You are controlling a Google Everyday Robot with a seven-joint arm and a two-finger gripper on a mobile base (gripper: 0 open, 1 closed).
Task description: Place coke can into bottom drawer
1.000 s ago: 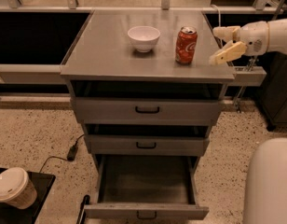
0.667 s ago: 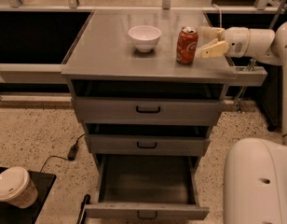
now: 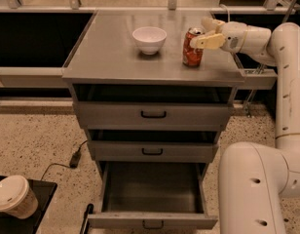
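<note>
The coke can [image 3: 191, 50] stands upright on the grey cabinet top [image 3: 111, 52], right of centre. My gripper [image 3: 199, 33] reaches in from the right at the height of the can's top. Its two pale fingers are spread, one behind [image 3: 208, 23] the can's silver rim and one in front [image 3: 206, 42], close to the can; I cannot tell whether they touch it. The bottom drawer [image 3: 152, 221] is pulled open below, and its grey tray is empty. The two shallower drawers above it are slightly ajar.
A white bowl [image 3: 149, 38] sits on the cabinet top left of the can. My white arm and base [image 3: 259, 184] fill the right side, next to the open drawer. A paper cup with a lid [image 3: 12, 197] stands on a black tray at the lower left. A cable [image 3: 67, 162] lies on the floor.
My gripper has moved left along the cabinet top, from well right of the can to right at its top. The can and bowl have not moved.
</note>
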